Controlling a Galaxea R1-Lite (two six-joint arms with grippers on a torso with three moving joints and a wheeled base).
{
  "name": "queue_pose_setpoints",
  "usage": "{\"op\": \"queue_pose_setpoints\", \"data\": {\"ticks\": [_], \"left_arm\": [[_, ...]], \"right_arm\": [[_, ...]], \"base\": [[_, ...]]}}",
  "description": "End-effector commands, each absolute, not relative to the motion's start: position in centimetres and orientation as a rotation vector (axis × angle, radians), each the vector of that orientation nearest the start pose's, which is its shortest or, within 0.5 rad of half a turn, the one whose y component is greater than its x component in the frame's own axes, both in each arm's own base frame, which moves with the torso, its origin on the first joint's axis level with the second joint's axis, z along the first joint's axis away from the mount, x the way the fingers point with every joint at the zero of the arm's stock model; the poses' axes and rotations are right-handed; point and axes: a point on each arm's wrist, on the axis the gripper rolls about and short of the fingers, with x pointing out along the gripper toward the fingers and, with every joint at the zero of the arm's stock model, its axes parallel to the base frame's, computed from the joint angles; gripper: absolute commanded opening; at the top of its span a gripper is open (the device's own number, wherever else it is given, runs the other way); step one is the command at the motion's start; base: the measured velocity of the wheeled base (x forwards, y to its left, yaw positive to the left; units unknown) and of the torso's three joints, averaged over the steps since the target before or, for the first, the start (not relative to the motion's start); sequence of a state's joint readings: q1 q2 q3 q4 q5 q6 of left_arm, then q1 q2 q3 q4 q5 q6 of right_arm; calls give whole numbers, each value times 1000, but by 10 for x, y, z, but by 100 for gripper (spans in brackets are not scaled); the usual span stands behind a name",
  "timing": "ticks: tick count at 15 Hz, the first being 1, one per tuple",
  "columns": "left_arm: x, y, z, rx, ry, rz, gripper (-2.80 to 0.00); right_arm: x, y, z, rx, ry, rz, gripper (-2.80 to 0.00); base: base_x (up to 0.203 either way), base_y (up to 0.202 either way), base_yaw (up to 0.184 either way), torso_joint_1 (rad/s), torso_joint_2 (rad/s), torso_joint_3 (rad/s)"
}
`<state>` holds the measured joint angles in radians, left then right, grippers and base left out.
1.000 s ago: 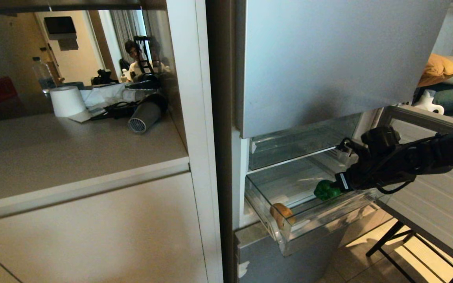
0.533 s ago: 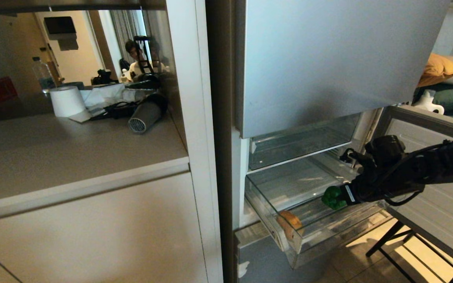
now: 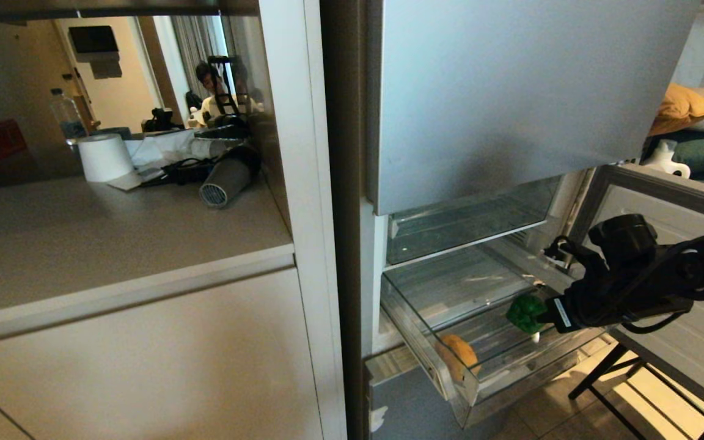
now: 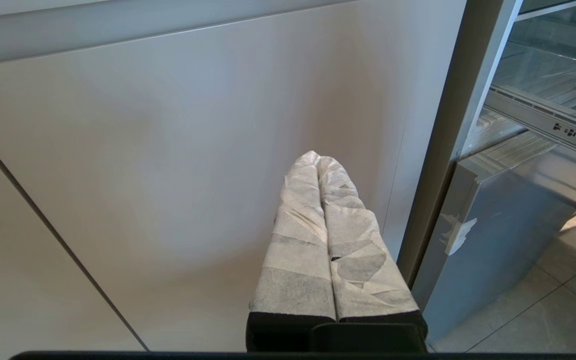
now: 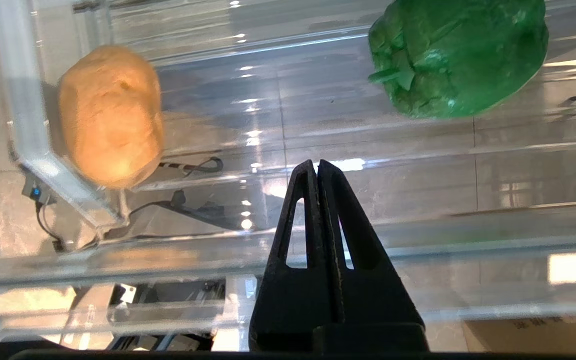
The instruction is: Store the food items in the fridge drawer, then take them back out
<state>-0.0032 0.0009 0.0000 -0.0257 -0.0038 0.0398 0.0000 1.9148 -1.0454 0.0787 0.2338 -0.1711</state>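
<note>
Where the pale tabletop (image 3: 113, 238) runs along the left, a paper roll (image 3: 104, 157) stands at its far edge, with a grey dryer (image 3: 225, 181) lying on its side at about three o'clock from it. A water bottle (image 3: 66, 116) stands behind the roll at eleven o'clock.

Low beside the white cabinet front (image 4: 168, 165), the left gripper (image 4: 317, 157) hangs with its paper-wrapped fingers pressed together, holding nothing.

To the right stands the fridge (image 3: 511, 104), its grey upper door shut. Below it the drawer (image 3: 450, 391) is pulled out, clear-walled and shallow. The potato (image 3: 457, 354) lies in the drawer's near left corner, against the front wall. The pepper (image 3: 527, 313) sits at roughly two o'clock from the potato, farther along the drawer and well apart from it, stem side facing the wrist camera.

The right gripper (image 5: 316, 165) reaches in from the right, at three o'clock of the pepper in the head view. Its black fingers are closed tight on each other, empty. From the wrist camera its tip hangs over the drawer's clear floor between the two foods, the potato (image 5: 110, 115) at ten o'clock, the pepper (image 5: 455, 55) at one o'clock, touching neither.

A dark table (image 3: 682, 342) stands at far right.
</note>
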Motion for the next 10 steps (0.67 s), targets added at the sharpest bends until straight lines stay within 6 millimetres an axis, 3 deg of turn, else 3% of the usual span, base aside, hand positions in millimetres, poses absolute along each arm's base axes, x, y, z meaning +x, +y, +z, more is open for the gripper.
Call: {"op": "queue_pose_setpoints", "data": {"ticks": [1, 6, 10], "left_arm": [[-22, 0, 75, 40, -14, -6, -280], [-22, 0, 75, 40, -14, -6, -280], [-22, 0, 75, 40, -14, -6, -280]], "right_arm": [[324, 5, 117, -45, 926, 295, -280], [318, -2, 121, -46, 916, 282, -280], [336, -1, 133, -52, 816, 282, -280]], "base": [[0, 0, 0, 0, 0, 0], [0, 0, 0, 0, 0, 0], [0, 0, 0, 0, 0, 0]]}}
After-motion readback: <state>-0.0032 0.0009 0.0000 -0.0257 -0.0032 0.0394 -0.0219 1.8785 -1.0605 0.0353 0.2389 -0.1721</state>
